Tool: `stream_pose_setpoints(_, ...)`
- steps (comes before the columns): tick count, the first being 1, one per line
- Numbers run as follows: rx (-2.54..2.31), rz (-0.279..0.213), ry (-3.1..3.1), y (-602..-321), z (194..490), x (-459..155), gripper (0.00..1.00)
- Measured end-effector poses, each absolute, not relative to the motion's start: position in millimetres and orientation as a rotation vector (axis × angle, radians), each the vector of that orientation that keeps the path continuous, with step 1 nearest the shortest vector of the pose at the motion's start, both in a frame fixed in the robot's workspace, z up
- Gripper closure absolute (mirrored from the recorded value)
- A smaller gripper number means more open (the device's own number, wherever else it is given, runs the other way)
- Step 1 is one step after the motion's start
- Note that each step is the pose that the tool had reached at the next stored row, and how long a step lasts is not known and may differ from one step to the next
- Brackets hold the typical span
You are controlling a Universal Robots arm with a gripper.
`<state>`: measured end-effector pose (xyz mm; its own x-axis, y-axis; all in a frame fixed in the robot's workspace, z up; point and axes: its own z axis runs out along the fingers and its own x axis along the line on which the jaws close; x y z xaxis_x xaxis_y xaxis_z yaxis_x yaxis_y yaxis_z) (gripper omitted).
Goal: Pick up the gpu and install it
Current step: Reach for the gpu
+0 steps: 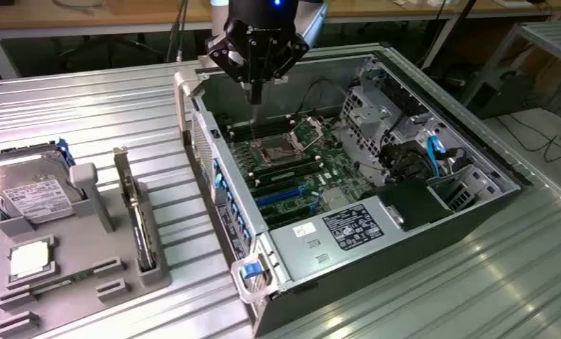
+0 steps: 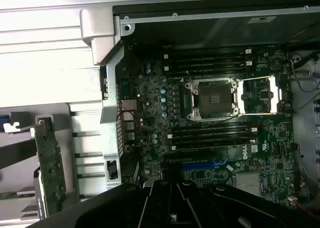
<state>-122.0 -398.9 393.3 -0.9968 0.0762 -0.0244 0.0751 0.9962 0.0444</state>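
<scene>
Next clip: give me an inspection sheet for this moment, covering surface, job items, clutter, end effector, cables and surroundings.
Surface: ribbed metal table carrying an open computer case and a grey holder.
Job's things: gpu stands on edge in the grey holder, not picked up; the case's motherboard is exposed.
Clutter: hard drive and CPU chip sit in the same holder.
End effector: shut, empty, above the case, apart from the gpu.
Cables: blue cable inside the case; loose cables on the floor at the exterior view's right.
Surroundings: wooden bench behind the table.
</scene>
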Motion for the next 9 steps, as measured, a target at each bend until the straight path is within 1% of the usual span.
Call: stream_pose_setpoints(9,0.118,0.068,3.113,-398.9,393.3,-135.1,0.89)
